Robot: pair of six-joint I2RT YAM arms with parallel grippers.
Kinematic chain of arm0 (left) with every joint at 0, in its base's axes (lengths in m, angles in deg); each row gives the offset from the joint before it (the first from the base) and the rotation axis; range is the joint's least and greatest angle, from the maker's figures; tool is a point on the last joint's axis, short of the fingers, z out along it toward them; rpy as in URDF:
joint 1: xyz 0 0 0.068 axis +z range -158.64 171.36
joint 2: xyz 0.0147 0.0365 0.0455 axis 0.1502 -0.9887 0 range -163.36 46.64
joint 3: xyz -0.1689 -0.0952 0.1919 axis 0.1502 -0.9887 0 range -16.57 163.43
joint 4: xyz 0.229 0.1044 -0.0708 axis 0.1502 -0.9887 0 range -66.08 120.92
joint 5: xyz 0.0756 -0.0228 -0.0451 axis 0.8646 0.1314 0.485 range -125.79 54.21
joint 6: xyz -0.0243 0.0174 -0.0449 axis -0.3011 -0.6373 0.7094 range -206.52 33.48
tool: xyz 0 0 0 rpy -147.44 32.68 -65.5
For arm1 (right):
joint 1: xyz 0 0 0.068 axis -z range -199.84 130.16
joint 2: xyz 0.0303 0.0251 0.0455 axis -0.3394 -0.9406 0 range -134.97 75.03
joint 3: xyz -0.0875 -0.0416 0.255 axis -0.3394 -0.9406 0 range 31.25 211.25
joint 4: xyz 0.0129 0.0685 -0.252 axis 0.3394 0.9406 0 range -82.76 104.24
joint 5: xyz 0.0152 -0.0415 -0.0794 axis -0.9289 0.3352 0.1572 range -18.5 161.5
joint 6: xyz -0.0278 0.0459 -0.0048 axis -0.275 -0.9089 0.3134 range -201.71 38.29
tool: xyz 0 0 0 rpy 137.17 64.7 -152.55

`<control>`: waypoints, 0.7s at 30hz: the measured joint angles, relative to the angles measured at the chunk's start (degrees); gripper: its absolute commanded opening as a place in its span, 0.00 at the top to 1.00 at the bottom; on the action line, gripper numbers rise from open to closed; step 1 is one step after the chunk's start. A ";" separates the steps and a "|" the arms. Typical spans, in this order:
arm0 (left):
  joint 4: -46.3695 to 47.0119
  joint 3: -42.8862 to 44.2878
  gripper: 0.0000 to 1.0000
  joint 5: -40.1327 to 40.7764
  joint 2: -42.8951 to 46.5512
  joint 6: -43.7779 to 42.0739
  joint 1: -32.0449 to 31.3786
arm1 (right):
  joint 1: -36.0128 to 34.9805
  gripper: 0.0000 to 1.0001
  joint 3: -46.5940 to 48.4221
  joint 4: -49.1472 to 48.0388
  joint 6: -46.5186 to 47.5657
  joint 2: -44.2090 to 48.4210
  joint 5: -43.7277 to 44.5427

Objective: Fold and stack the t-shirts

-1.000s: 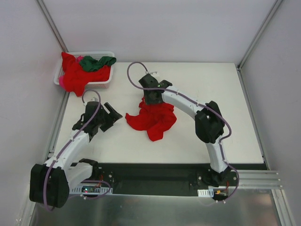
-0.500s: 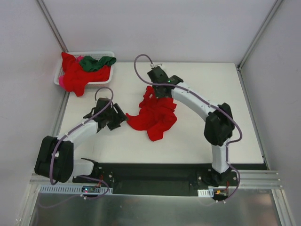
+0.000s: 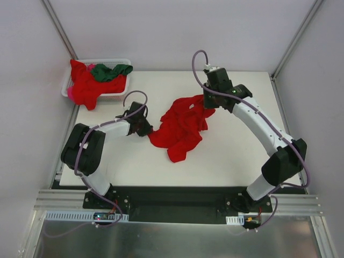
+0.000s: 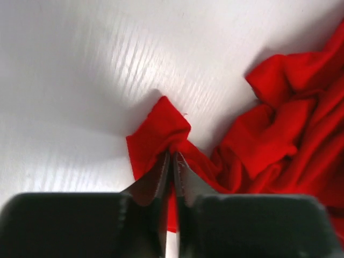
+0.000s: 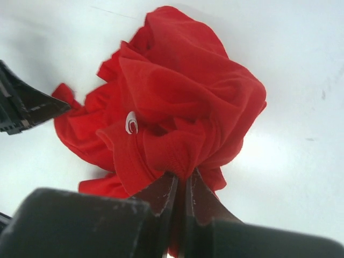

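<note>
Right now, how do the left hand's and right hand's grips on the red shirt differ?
The left hand pinches a thin corner of the red shirt; the right hand clamps a thick bunch. The left hand holds its left edge, the right hand its far end. Both are shut on one shirt.

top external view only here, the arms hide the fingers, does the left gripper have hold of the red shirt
Observer: Yes, the left wrist view shows the left gripper shut on a corner flap of the red t-shirt.
Operator: and the right one
Observer: The right gripper is shut on a bunched fold of the same shirt.
Operator: any label showing
Observer: A small white mark shows on the cloth near that fold.
</note>
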State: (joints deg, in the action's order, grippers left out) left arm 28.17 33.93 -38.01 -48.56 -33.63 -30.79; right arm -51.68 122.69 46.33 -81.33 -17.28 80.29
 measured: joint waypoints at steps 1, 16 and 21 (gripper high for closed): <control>-0.22 0.66 1.00 0.39 -0.57 0.17 0.00 | 1.11 0.99 -0.37 0.59 0.22 0.33 -0.15; -7.26 21.49 1.00 5.33 9.29 -16.87 4.50 | 8.26 0.99 12.33 8.72 5.29 3.41 -4.02; -8.26 29.00 1.00 7.45 16.02 -21.24 4.52 | 10.64 0.99 18.86 8.79 6.34 5.20 -7.50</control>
State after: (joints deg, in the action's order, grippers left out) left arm 19.91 62.94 -30.56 -32.54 -54.88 -26.27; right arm -41.03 141.56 55.12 -74.99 -12.08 72.80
